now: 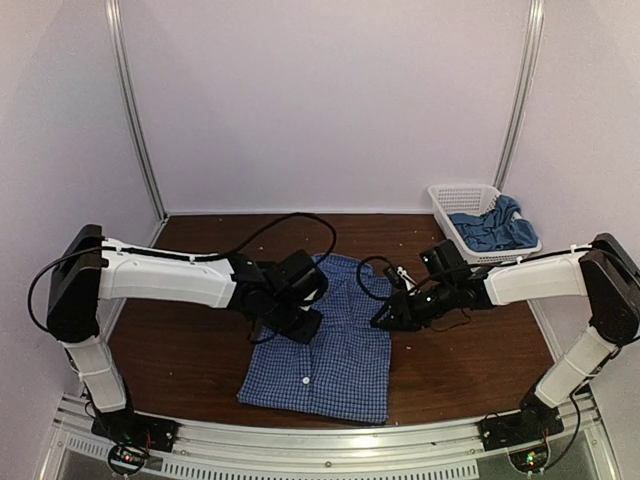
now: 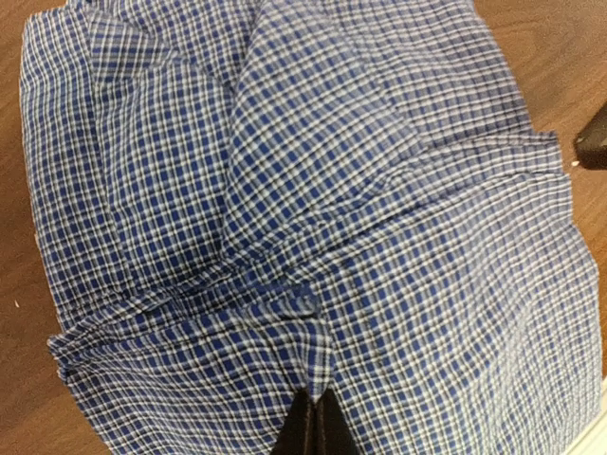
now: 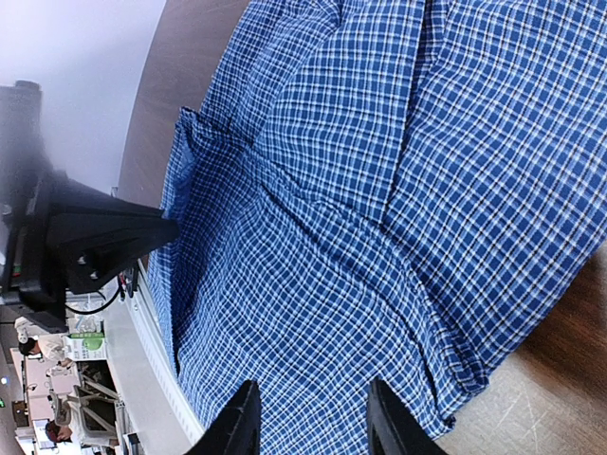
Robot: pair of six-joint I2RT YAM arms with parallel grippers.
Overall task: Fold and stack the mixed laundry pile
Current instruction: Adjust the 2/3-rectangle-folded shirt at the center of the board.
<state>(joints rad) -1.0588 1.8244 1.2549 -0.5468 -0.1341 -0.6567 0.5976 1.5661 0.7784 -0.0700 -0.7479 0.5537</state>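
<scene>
Shirt-folding was in hand: the checked shirt [image 1: 330, 350] lay on the desk [image 1: 180, 350] left of the basket [image 1: 445, 205], which held the teal t-shirt [image 1: 490, 228]. Left fingers [image 2: 296, 434] were closed, apparently pinching shirt cloth; right fingers [image 3: 237, 417] stood half-open and empty, probably needing a grip next.

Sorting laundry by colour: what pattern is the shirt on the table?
The shirt is a fine blue-and-white check, clearest in the left wrist view.
</scene>
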